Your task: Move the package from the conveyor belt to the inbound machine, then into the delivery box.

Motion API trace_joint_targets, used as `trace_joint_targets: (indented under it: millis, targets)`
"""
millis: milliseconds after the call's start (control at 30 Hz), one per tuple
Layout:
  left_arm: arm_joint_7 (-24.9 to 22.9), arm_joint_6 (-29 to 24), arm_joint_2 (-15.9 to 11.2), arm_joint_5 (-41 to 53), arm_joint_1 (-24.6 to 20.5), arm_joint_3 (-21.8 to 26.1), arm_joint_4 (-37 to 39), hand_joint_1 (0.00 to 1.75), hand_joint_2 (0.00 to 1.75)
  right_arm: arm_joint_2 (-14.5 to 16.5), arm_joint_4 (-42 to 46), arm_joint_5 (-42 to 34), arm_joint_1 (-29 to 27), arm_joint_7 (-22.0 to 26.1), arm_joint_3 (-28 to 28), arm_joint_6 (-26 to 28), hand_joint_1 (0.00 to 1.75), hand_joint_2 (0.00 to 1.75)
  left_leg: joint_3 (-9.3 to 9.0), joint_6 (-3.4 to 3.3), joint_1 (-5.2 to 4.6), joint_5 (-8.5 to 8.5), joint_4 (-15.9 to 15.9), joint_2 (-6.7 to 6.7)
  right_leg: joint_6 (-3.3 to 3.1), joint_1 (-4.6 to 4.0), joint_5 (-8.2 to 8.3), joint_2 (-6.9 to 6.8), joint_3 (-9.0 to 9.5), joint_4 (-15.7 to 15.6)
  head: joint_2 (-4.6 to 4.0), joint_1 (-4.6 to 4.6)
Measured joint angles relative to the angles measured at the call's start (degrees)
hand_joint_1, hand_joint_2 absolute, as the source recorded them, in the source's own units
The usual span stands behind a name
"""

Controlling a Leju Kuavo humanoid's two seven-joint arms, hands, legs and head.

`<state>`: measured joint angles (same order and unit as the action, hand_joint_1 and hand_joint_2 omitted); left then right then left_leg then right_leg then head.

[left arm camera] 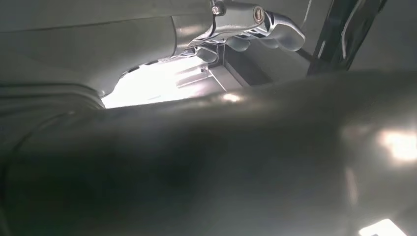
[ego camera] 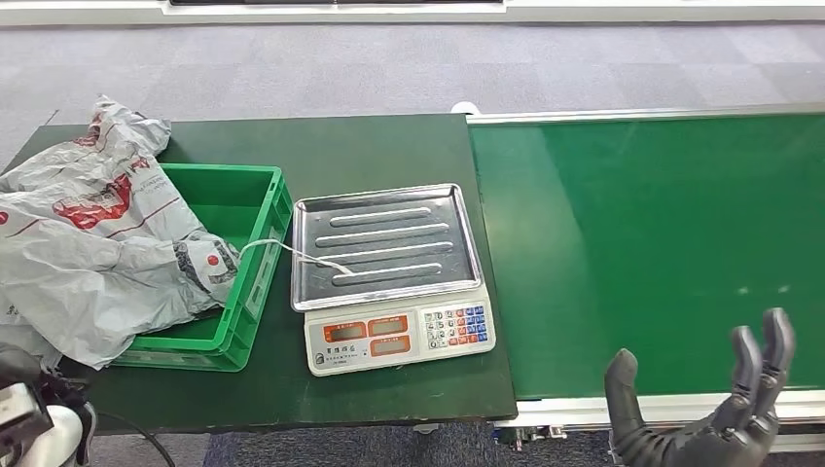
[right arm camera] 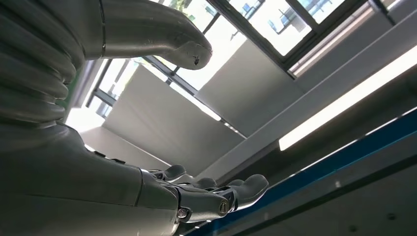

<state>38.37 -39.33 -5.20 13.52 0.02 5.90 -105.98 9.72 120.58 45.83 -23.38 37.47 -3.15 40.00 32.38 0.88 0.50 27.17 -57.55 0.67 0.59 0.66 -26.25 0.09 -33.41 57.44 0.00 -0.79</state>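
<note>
While right hand (ego camera: 715, 409) empty, package (ego camera: 92, 243) far left.

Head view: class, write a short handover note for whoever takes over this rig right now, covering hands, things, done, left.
Right hand: open, palm up, holding nothing, at the near edge of the belt.
Left hand: its state cannot be told.
Grey packages lie piled in and over the green box.
Scale tray bare; no package on the visible belt.
Left: wait for the next package, weigh it, box it.
</note>
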Motion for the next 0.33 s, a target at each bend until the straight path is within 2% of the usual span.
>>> trace_joint_targets:
  millis: [100, 200, 333]
  targets:
    - [1.5, 0.7, 2.3, -7.5, 2.9, -2.6, -3.3, 0.0, 0.0, 0.1, 0.7, -5.3, -0.6, 0.9, 0.9, 0.0, 0.0, 1.75, 0.0, -0.04, -0.01, 0.04, 0.0, 0.0, 0.0, 0.01, 0.0, 0.01, 0.02, 0.0, 0.0, 0.0]
    - [1.8, 4.2, 5.5, -13.4, 5.5, -4.4, -5.4, 0.0, 0.0, 0.1, 1.3, -8.9, -0.9, 2.0, 2.3, 0.0, 0.0, 1.75, -0.01, -0.09, -0.04, 0.07, 0.0, 0.0, 0.01, 0.03, 0.0, 0.0, 0.05, 0.0, 0.0, 0.0]
    - [1.9, 8.2, 9.2, -14.8, 7.5, -4.7, -6.1, 0.0, 0.0, 0.1, 1.7, -9.8, -1.1, 2.5, 3.4, 0.0, 0.0, 1.75, -0.01, -0.1, -0.04, 0.08, 0.0, 0.0, 0.01, 0.03, 0.0, 0.0, 0.06, 0.0, 0.0, 0.01]
